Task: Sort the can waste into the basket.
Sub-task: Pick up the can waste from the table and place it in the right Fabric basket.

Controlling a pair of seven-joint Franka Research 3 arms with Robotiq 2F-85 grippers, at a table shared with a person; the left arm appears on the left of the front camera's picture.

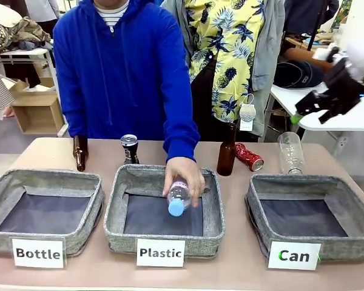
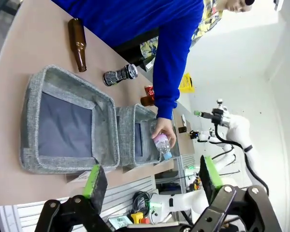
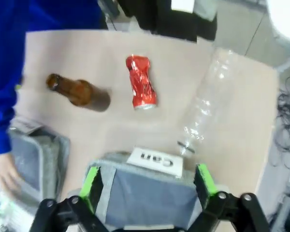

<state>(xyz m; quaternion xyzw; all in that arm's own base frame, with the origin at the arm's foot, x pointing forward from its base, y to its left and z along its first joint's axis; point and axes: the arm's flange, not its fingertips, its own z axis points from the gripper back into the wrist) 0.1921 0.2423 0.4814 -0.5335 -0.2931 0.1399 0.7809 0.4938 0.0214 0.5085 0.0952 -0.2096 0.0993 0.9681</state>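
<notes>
**Inspector:** Grippers and task items?

**Operator:** My right gripper (image 3: 147, 181) hangs spread and empty above the grey felt basket labelled "Can" (image 3: 113, 162). My left gripper (image 2: 152, 176) is likewise spread and holds nothing. The crushed shiny red can (image 3: 141, 88) lies on the table beyond that basket. The slim black can with silver top (image 1: 130, 148) stands behind the grey felt basket labelled "Plastic" (image 1: 114, 206).

**Inspector:** Hazards?

**Operator:** In my judgement, the upright brown glass bottle (image 1: 226, 154) just beside the red can is the main one, since a descending finger could topple it. The person's hand (image 1: 183, 173) over the middle basket would obstruct a reach for the black can.

**Inspector:** Discrepancies between views?

**Operator:** From the front, the red can and the bottle seem to touch. From the right wrist, bare table separates them.
</notes>
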